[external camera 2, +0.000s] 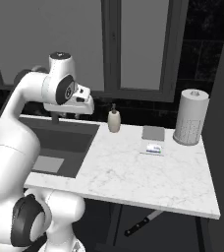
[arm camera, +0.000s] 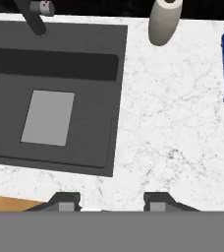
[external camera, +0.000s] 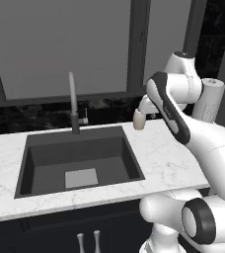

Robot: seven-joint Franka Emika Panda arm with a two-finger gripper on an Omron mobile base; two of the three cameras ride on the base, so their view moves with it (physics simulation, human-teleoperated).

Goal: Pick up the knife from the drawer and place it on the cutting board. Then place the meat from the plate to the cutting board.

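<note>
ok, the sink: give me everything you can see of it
The sink is a single dark grey, matte rectangular basin, sunk into the white marbled counter. Its floor carries a lighter grey rectangular patch, seemingly the drain cover. A slim grey faucet on a dark base rises at its back rim. The basin looks dry, with nothing else in it. In the hand view it lies left of a beige soap bottle that stands on the counter near its back right corner, apart from it.
</note>
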